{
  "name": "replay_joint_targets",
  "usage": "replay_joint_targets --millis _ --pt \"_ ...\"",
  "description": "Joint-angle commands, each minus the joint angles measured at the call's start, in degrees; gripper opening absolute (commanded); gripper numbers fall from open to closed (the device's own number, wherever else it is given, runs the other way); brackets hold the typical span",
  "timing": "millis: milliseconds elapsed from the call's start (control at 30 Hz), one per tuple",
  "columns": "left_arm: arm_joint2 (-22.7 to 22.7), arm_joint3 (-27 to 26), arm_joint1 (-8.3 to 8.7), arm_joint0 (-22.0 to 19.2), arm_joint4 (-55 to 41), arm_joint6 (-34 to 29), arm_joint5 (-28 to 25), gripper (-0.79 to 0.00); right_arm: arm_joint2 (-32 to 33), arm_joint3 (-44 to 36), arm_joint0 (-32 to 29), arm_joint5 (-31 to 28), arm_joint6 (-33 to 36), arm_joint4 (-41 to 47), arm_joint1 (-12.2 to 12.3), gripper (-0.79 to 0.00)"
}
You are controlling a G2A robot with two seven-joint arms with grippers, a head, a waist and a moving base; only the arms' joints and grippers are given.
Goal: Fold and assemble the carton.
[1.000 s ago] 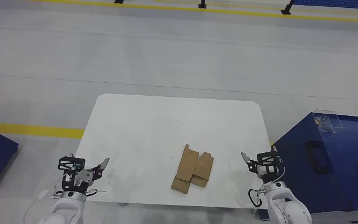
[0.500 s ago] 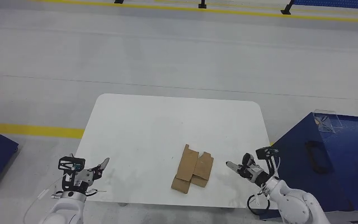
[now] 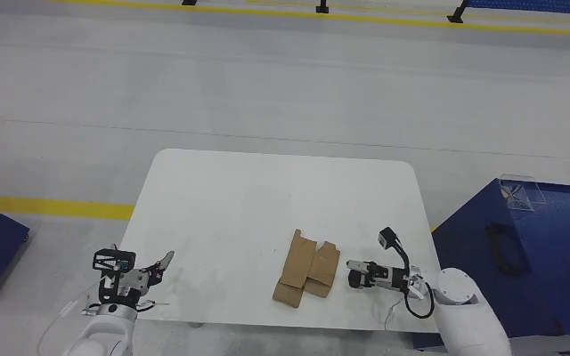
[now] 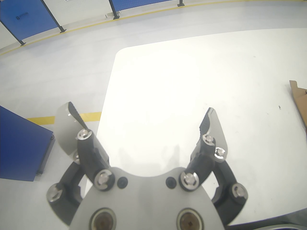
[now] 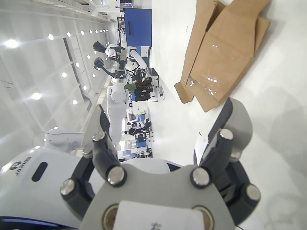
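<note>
On the white tabletop (image 3: pixel 232 205), near its front edge, the flat brown cardboard carton (image 3: pixel 300 262) lies with its long axis front to back, slightly slanted. The right arm's fingers (image 5: pixel 227 120), apart, point at its right side from just beside it, probably low. The left arm's fingers (image 4: pixel 212 123), also apart, sit well away.

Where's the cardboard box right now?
In the top view the flat carton lies on the white table near the robot's edge, right of middle, beside the right gripper.
</note>
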Motion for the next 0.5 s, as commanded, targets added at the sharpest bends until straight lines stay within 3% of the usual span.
replay_joint_targets --millis 0,467 --pt "0.0 0.0 0.0 0.0 0.0 0.0 0.0 0.0 -1.4 3.9 1.8 -1.3 -0.3 0.1 -0.3 0.0" --pt "0.0 0.0 0.0 0.0 0.0 0.0 0.0 0.0 -12.7 9.6 6.5 -3.8 -11.0 -4.3 -3.2 0.0"
